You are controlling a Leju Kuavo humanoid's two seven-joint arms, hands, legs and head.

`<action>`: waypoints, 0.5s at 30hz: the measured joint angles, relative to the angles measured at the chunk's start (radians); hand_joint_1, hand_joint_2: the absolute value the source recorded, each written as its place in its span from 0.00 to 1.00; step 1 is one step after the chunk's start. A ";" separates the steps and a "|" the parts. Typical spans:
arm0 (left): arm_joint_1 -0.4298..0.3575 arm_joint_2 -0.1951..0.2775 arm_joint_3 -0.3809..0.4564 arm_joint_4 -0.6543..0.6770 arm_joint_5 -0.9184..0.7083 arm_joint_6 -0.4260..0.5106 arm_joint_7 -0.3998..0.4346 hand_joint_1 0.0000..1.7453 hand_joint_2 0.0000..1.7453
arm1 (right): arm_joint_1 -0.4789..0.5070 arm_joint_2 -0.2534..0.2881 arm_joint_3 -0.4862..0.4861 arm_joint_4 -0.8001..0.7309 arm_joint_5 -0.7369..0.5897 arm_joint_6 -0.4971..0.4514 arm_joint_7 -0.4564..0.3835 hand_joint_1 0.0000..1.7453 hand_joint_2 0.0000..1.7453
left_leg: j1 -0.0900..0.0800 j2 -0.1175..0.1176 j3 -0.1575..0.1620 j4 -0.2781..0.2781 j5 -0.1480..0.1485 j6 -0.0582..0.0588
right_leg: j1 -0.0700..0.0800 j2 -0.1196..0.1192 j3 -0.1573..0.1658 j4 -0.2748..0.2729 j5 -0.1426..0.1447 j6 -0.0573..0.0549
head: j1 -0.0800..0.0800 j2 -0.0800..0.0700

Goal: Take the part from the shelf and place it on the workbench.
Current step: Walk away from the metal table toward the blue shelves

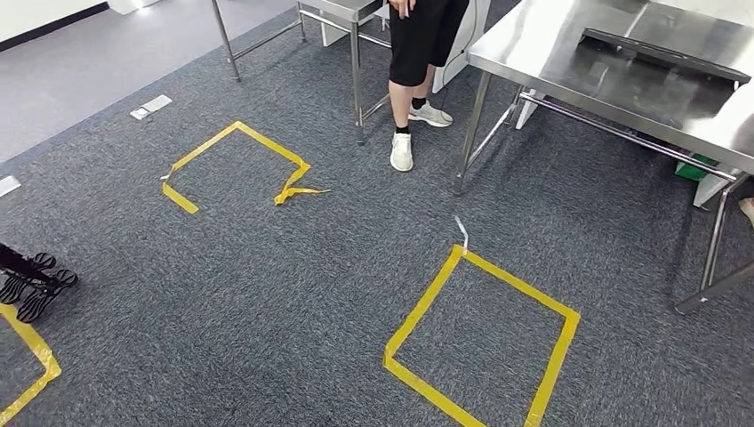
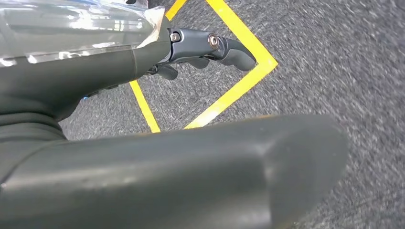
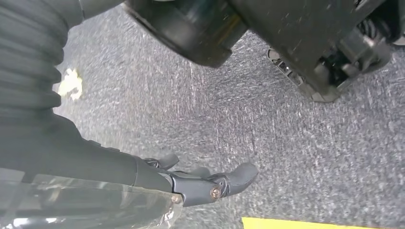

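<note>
With both our left hand (image 2: 200, 50) and right hand (image 3: 200, 183) hanging loosely spread and holding nothing, no part or shelf visible, we judge we might misstep walking past the shiny steel bench (image 1: 569, 62) far right.

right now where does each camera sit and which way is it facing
head view: high on the robot, looking forward and down at grey carpet, two yellow tape squares, a steel workbench and a person's legs.
left wrist view: behind the left robot hand, facing the floor; its thick grey thumb fills the foreground, dark fingers over a yellow tape corner.
right wrist view: behind the right robot hand, facing the floor, with a yellow tape strip at the edge.
shared: all show carpet and yellow tape; both hands hold nothing.
</note>
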 joint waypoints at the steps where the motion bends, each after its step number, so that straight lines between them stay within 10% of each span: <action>1: -0.002 -0.001 0.000 0.000 0.000 0.001 0.000 0.00 0.00 | 0.000 -0.001 0.000 0.000 0.001 0.000 0.000 0.00 1.00 | 0.000 0.016 0.030 -0.055 0.016 0.002 | 0.003 -0.010 0.001 0.005 -0.005 0.008 | 0.001 0.000; 5: -0.003 -0.002 0.000 0.000 0.002 0.006 -0.001 0.00 0.00 | -0.003 -0.002 0.001 0.000 0.003 0.000 0.000 0.00 1.00 | -0.013 0.003 0.043 -0.095 0.024 0.037 | 0.008 -0.035 0.005 0.012 -0.015 0.032 | 0.010 0.000; 9: -0.004 -0.001 0.000 0.000 0.003 0.008 -0.001 0.00 0.00 | -0.005 -0.002 0.001 0.000 0.007 0.000 -0.002 0.00 1.00 | -0.016 -0.038 0.032 -0.101 0.037 0.067 | 0.000 0.065 -0.069 0.172 -0.099 0.028 | 0.015 0.000; 12: -0.004 -0.002 0.000 0.000 0.003 0.009 0.001 0.00 0.00 | -0.009 -0.001 0.002 -0.001 0.010 0.004 -0.005 0.00 1.00 | -0.023 -0.079 0.024 -0.101 0.043 0.075 | 0.003 0.083 -0.139 0.318 -0.140 0.028 | 0.016 0.000; 15: -0.003 -0.002 0.000 0.000 0.006 0.014 0.005 0.00 0.00 | -0.010 -0.001 0.005 -0.001 0.017 0.009 -0.003 0.00 1.00 | -0.024 -0.127 0.023 -0.100 0.050 0.070 | 0.000 0.118 -0.068 0.159 -0.062 0.046 | 0.016 0.000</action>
